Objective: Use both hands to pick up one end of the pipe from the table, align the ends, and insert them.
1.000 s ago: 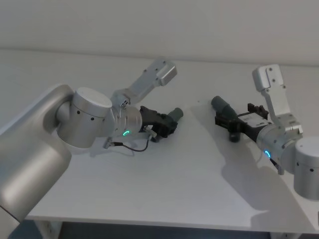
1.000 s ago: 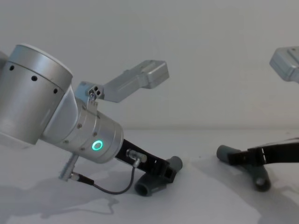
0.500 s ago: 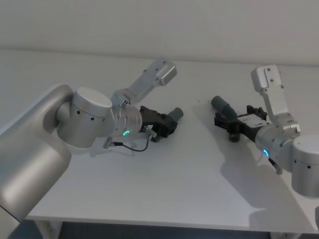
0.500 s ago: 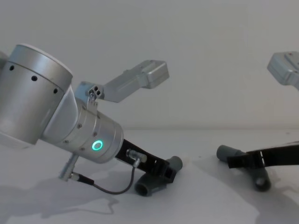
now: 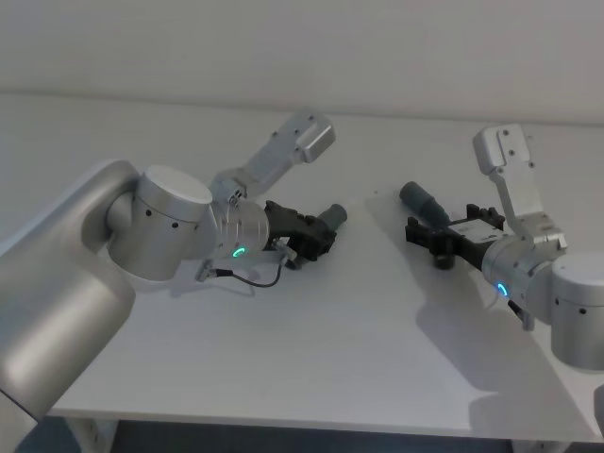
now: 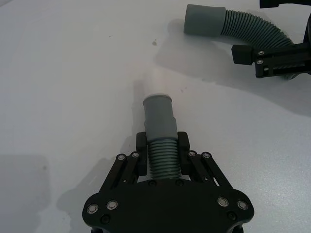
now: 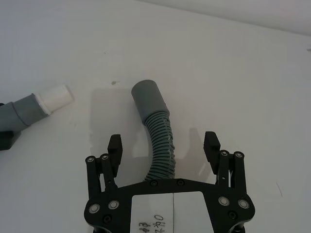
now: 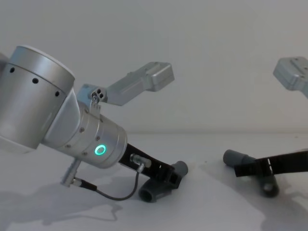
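Note:
My left gripper [image 6: 163, 151] is shut on the ribbed middle of the short grey pipe piece [image 6: 159, 116], low at the white table [image 5: 311, 349]. In the head view that left gripper [image 5: 316, 238] sits left of centre, and the short piece's collar [image 5: 336, 215] sticks out past it. The longer curved piece [image 7: 156, 124] lies on the table. My right gripper [image 7: 163, 141] is open, one finger on each side of its ribbed part without touching. From the chest, the right gripper [image 8: 246, 169] crosses the long piece [image 8: 234, 157].
The pale tip of the short piece [image 7: 56, 97] points toward the long piece's collar, with a gap of bare table between them. Each arm's silver wrist camera bracket [image 5: 300, 142] stands above its gripper. The table's front edge [image 5: 283, 422] is near.
My right arm has shifted slightly and its gripper has sunk lower around the long piece, still open. The left arm and the short piece have not moved.

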Tool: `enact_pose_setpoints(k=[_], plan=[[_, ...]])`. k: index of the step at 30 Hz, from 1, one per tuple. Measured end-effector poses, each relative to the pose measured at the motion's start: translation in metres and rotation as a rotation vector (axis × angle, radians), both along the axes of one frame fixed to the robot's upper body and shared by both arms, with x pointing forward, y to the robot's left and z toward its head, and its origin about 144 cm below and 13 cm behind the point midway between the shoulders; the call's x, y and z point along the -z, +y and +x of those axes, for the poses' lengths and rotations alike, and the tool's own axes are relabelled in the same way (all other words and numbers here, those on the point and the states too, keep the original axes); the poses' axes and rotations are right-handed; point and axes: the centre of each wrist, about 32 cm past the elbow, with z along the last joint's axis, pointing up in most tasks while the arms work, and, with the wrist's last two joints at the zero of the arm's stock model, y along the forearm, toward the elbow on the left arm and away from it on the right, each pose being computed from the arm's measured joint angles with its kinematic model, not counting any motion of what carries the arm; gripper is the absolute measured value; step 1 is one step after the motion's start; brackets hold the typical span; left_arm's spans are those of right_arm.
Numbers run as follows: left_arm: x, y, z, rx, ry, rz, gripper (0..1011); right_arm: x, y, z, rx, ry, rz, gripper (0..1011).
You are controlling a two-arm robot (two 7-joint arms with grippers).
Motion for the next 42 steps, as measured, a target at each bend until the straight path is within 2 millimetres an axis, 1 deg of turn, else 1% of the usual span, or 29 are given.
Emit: enact_pose_setpoints(k=[10,11,13,14,17,18,20,21,22,24,25,28,29,32,34,35,38,42], plan=[[0.0,0.0,0.0,0.0,0.0,0.0,354,-0.0004,0.0002,0.0012,0.003,0.018,-0.002,1000],[0.0,0.0,0.0,0.0,0.0,0.0,354,-0.0004,0.0002,0.0012,0.003,0.019,-0.002,968],[0.0,0.0,0.0,0.0,0.0,0.0,354,-0.0005,0.0002,0.0014,0.003,0.021,-0.003,946],[0.0,0.0,0.0,0.0,0.0,0.0,354,-0.0006,0.0002,0.0015,0.004,0.022,-0.003,909],[0.0,0.0,0.0,0.0,0.0,0.0,354,-0.0006,0.0003,0.0016,0.004,0.023,-0.003,866],[0.0,0.0,0.0,0.0,0.0,0.0,354,-0.0006,0.0003,0.0016,0.004,0.024,-0.003,808],[0.0,0.0,0.0,0.0,0.0,0.0,354,-0.0006,0.0004,0.0017,0.004,0.025,-0.004,771],[0.0,0.0,0.0,0.0,0.0,0.0,354,-0.0006,0.0003,0.0017,0.004,0.025,-0.004,716],[0.0,0.0,0.0,0.0,0.0,0.0,354,-0.0006,0.0003,0.0017,0.004,0.025,-0.004,716],[0.0,0.0,0.0,0.0,0.0,0.0,354,-0.0006,0.0003,0.0018,0.005,0.026,-0.004,659],[0.0,0.0,0.0,0.0,0.0,0.0,354,-0.0007,0.0002,0.0019,0.005,0.027,-0.004,601],[0.0,0.0,0.0,0.0,0.0,0.0,354,-0.0007,0.0002,0.0019,0.005,0.028,-0.004,542],[0.0,0.0,0.0,0.0,0.0,0.0,354,-0.0007,0.0002,0.002,0.005,0.028,-0.004,484],[0.0,0.0,0.0,0.0,0.0,0.0,354,-0.0007,0.0002,0.0021,0.005,0.029,-0.005,372],[0.0,0.0,0.0,0.0,0.0,0.0,354,-0.0008,0.0002,0.0021,0.005,0.029,-0.005,341],[0.0,0.0,0.0,0.0,0.0,0.0,354,-0.0008,0.0002,0.0021,0.005,0.029,-0.004,276],[0.0,0.0,0.0,0.0,0.0,0.0,354,-0.0008,0.0003,0.0021,0.005,0.029,-0.004,243],[0.0,0.0,0.0,0.0,0.0,0.0,354,-0.0008,0.0003,0.0021,0.005,0.029,-0.004,244]])
